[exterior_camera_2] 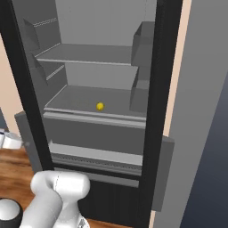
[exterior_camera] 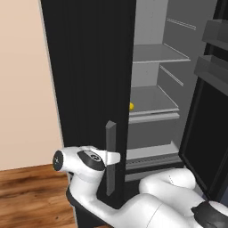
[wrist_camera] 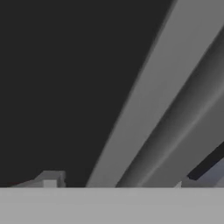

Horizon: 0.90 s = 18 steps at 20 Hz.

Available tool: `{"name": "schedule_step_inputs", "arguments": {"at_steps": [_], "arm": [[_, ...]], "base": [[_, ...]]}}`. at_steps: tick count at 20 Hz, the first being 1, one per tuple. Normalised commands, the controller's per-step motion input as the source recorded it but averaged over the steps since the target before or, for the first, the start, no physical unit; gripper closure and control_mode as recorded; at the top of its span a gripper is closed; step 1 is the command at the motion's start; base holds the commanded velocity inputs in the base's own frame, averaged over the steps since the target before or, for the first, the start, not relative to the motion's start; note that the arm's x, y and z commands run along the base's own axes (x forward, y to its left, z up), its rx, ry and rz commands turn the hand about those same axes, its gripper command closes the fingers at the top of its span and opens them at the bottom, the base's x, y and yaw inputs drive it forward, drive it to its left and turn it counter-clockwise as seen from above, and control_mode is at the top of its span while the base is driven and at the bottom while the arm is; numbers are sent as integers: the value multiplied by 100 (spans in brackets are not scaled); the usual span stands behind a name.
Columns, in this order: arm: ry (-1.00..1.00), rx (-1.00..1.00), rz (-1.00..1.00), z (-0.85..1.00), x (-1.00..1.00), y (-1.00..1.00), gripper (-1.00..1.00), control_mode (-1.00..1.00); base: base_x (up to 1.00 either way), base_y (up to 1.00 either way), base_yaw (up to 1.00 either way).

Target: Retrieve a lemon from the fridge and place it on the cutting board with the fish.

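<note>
You see the fridge (exterior_camera_2: pixel 89 133) standing open, the lemon (exterior_camera_2: pixel 100 106) on its lower shelf near the front edge. Whether the end effector is spread, you cannot tell.

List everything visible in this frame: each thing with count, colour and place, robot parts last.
fridge: one, black outside, grey inside, doors open, straight ahead of the base.
shelves: two, grey, inside the fridge, one above the other.
lemon: one, bright yellow, on the lower shelf near its front edge; in the left base view it peeks out from behind the door edge.
door bins: grey, on the inside of the open doors.
door handles: two, grey, vertical, one on each open door.
floor: brown wood, below the fridge.
wall: beige, left of the fridge.
arm: one, white with dark joints, low in front of the fridge; end effector state cannot be told.
</note>
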Motion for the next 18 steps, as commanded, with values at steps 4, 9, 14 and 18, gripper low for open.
{"name": "schedule_step_inputs", "arguments": {"at_steps": [4, 9, 14, 18], "arm": [[1, 0, 0, 0, -20, 6, -100, -100], [2, 0, -4, 1, -48, 9, -100, -100], [0, 0, -1, 19, -79, -19, -100, -100], [2, 8, 0, 75, -77, -59, -100, -100]], "base": [[0, 0, 0], [0, 0, 0], [0, 0, 0], [0, 0, 0]]}}
